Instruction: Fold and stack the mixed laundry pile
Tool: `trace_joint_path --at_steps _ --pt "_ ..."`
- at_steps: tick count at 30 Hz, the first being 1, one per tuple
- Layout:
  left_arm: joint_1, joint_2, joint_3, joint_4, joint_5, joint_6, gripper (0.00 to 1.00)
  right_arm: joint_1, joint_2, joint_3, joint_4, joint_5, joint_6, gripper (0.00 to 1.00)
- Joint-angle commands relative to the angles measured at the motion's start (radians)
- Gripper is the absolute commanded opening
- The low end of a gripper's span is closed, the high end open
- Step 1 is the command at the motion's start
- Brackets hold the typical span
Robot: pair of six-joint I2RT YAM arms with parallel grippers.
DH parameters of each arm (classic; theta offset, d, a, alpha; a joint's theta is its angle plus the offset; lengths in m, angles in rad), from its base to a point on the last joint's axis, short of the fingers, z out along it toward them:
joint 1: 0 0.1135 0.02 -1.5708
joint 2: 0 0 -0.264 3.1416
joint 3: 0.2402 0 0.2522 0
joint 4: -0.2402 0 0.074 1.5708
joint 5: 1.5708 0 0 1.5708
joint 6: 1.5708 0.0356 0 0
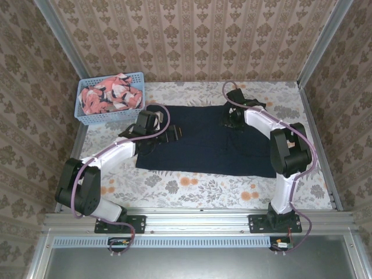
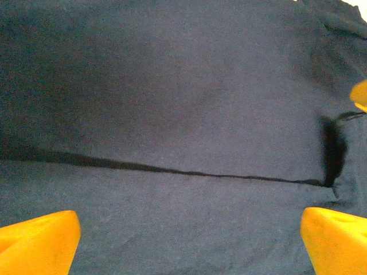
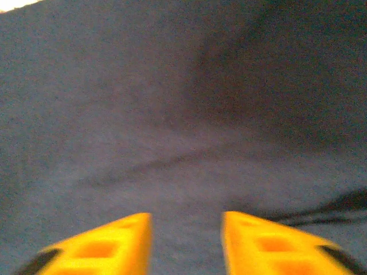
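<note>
2 garments lie apart, the navy garment (image 1: 203, 145) flat on the table (image 1: 192, 186) and the coral-pink garment (image 1: 110, 96) heaped in the basket (image 1: 87, 120), with the left gripper (image 2: 189, 220) spread wide over navy cloth and the right gripper (image 3: 186, 223) half parted, pinching nothing.

Your top view is bright, even and sharp, with only soft shadows under the arms (image 1: 110, 154) on the navy cloth (image 1: 203, 145). Your left wrist view is dimmer and grainy: a black fold shadow runs from 9 to 3 o'clock, glare clips the 1 o'clock corner, and the left fingers (image 2: 37, 243) look soft. Your right wrist view is blurred throughout and darkest at 2 o'clock, its right fingers (image 3: 109, 249) smeared.
</note>
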Motion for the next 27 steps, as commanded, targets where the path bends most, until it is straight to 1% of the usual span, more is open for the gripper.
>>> trace_joint_path --at_steps 1,2,4,5,6,7,8,10,11,12,13,14,15,16,20,23,27 --pt "0.003 -0.034 -0.015 -0.049 0.021 0.012 1.0 0.003 0.005 0.01 -0.026 -0.015 -0.014 0.76" --pt "-0.003 -0.038 -0.016 -0.07 0.024 0.024 1.0 0.003 -0.023 -0.012 -0.033 0.003 -0.022 0.81" --pt "-0.016 -0.048 -0.021 -0.113 0.021 0.051 1.0 0.004 -0.092 -0.073 -0.066 0.027 -0.036 0.81" --pt "-0.021 -0.052 -0.03 -0.122 0.019 0.059 0.99 0.005 -0.13 -0.117 -0.075 0.029 -0.036 0.8" --pt "-0.025 -0.056 -0.045 -0.12 0.021 0.063 0.97 0.005 -0.174 -0.178 -0.078 0.029 -0.029 0.76" --pt "-0.025 -0.054 -0.063 -0.106 0.037 0.065 0.92 0.004 -0.227 -0.246 -0.079 0.032 -0.017 0.7" --pt "-0.025 -0.049 -0.073 -0.087 0.05 0.063 0.86 0.005 -0.271 -0.305 -0.075 0.034 -0.003 0.63" --pt "-0.024 -0.022 -0.088 -0.036 0.079 0.051 0.61 0.004 -0.372 -0.443 -0.052 0.027 0.038 0.4" --pt "-0.025 -0.007 -0.088 -0.011 0.089 0.043 0.47 0.004 -0.408 -0.492 -0.044 0.02 0.055 0.32" --pt "-0.026 0.013 -0.085 0.019 0.1 0.035 0.34 0.005 -0.443 -0.546 -0.008 0.015 0.069 0.26" --pt "-0.028 0.036 -0.078 0.046 0.106 0.033 0.23 0.004 -0.467 -0.587 0.012 0.013 0.081 0.23" --pt "-0.03 0.057 -0.07 0.054 0.106 0.03 0.02 0.004 -0.478 -0.612 0.029 0.012 0.086 0.15" --pt "-0.03 0.082 -0.058 0.054 0.103 0.027 0.0 0.004 -0.48 -0.628 0.038 0.015 0.091 0.04" --pt "-0.031 0.101 -0.051 0.054 0.101 0.029 0.0 0.005 -0.476 -0.639 0.051 0.018 0.098 0.0" --pt "-0.042 0.124 -0.064 0.006 0.071 0.035 0.0 -0.002 -0.439 -0.67 0.11 0.036 0.117 0.0" --pt "-0.06 0.076 -0.121 -0.029 0.027 0.03 0.0 -0.023 -0.398 -0.675 0.122 0.046 0.136 0.0" --pt "-0.081 0.023 -0.212 -0.056 -0.018 0.008 0.0 -0.026 -0.396 -0.671 0.1 0.044 0.134 0.0"
